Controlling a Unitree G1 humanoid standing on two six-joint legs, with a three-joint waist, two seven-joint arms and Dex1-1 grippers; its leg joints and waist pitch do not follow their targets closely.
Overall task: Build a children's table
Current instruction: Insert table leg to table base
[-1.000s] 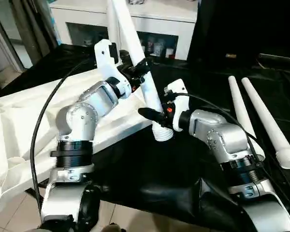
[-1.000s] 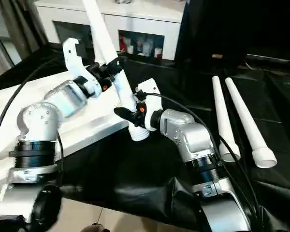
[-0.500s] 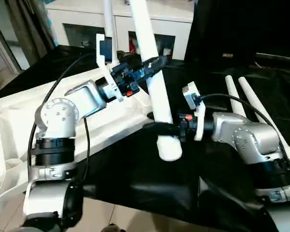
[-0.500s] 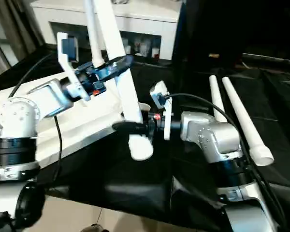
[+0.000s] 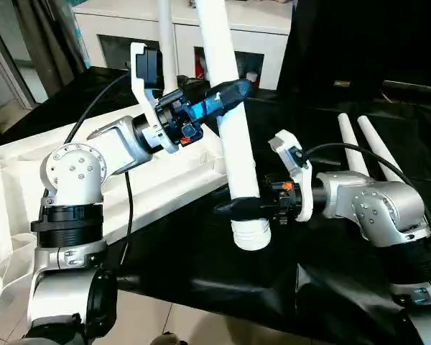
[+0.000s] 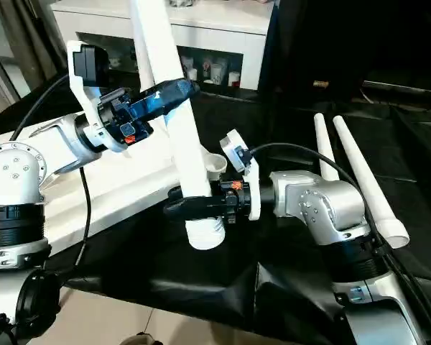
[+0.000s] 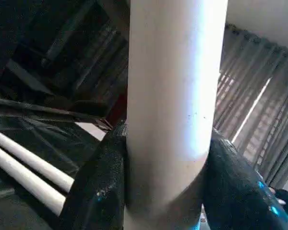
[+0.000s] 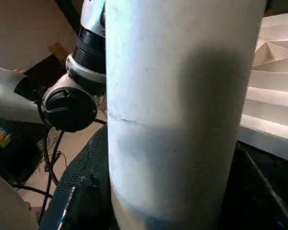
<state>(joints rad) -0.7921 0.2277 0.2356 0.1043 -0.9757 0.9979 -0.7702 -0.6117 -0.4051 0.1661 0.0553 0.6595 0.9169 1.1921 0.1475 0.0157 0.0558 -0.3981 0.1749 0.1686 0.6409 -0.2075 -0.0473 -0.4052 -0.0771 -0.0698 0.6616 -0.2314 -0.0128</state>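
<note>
I see the upturned tabletop point(image 5: 165, 180) at centre-left, and one leg point(image 5: 233, 136) standing nearly upright mid-frame. My left gripper point(image 5: 219, 97) clamps the leg's middle; my right gripper point(image 5: 241, 208) pinches just above its threaded lower end.

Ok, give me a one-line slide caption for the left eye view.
Both grippers, left and right, hold one white table leg nearly upright above the black-draped bench.
</note>
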